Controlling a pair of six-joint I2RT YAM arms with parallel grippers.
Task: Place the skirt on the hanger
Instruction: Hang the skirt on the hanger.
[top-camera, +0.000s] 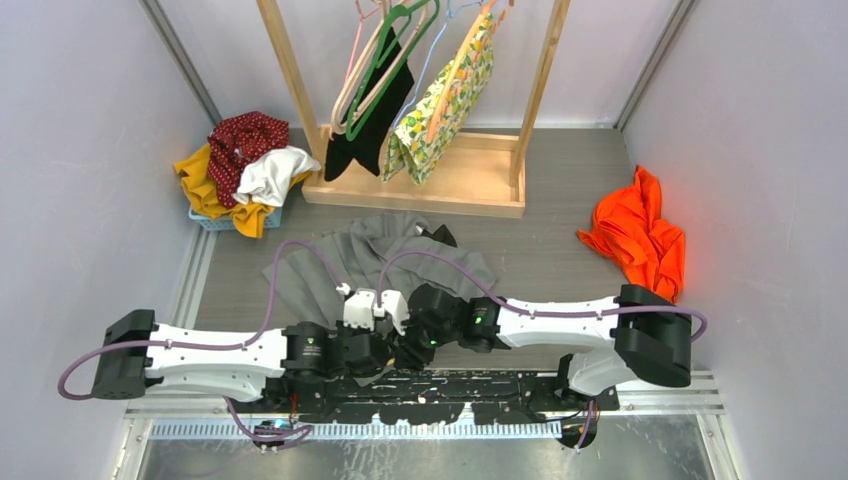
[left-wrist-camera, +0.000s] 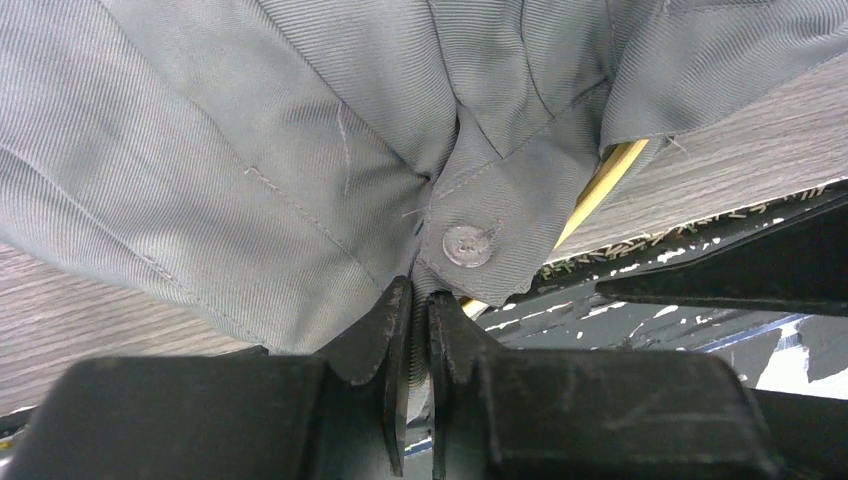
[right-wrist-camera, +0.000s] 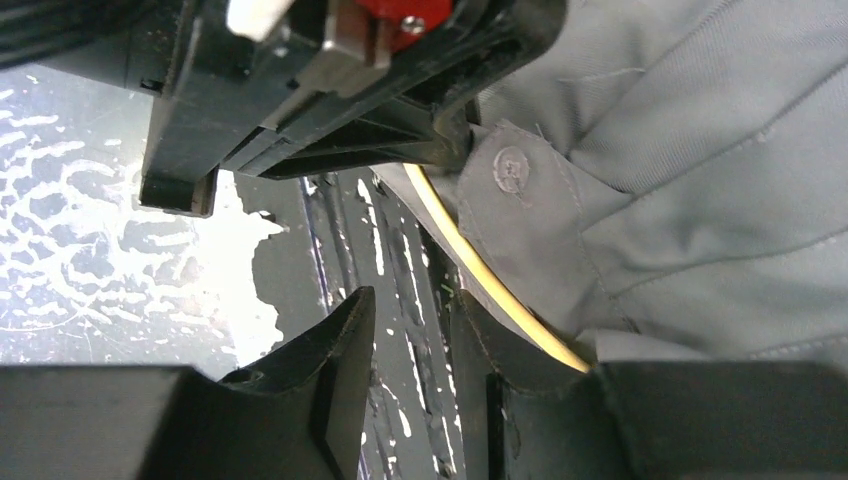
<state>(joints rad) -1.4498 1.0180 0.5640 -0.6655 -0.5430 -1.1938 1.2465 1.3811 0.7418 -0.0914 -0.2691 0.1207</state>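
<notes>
Here, left claw (left-wrist-camera: 420, 298) clenched on grey skirt (left-wrist-camera: 250, 130) waistband; right claw (right-wrist-camera: 410, 300) parted beside yellow hanger (left-wrist-camera: 608, 182); best hold waistband taut while threading.

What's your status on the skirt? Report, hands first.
Left hand shut on grey skirt at the waistband, beside the button. Right hand open, yellow hanger alongside it. Skirt not yet hung; both hands crowded close together.

We see the skirt (left-wrist-camera: 250, 150) ahead of the left gripper (left-wrist-camera: 420, 300), its edge between the jaws. The hanger (right-wrist-camera: 470, 265) lies under the skirt, near the right gripper (right-wrist-camera: 410, 300).
</notes>
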